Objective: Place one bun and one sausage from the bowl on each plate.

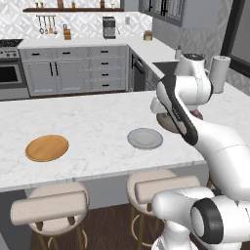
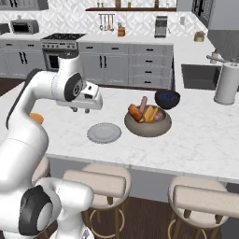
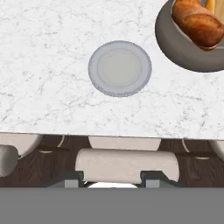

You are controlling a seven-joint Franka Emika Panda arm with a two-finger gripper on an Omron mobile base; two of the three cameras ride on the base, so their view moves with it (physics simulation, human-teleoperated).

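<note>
Jaws of the gripper hang downward with nothing between them; how far they are spread I cannot tell. It hovers above the marble counter, high over the near side of the empty light grey plate. Beyond that, the speckled bowl holds a bun and an upright sausage. Far left lies the bare wooden plate, with open counter between

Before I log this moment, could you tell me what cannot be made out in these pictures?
- Bowl: how many buns and sausages it holds; they overlap in the right base view, the arm covers them in the left base view, and the hand view's edge cuts them off.
- Wooden plate: mostly behind the arm in the right base view.
- Claw: only its tips show; grip unclear.
</note>
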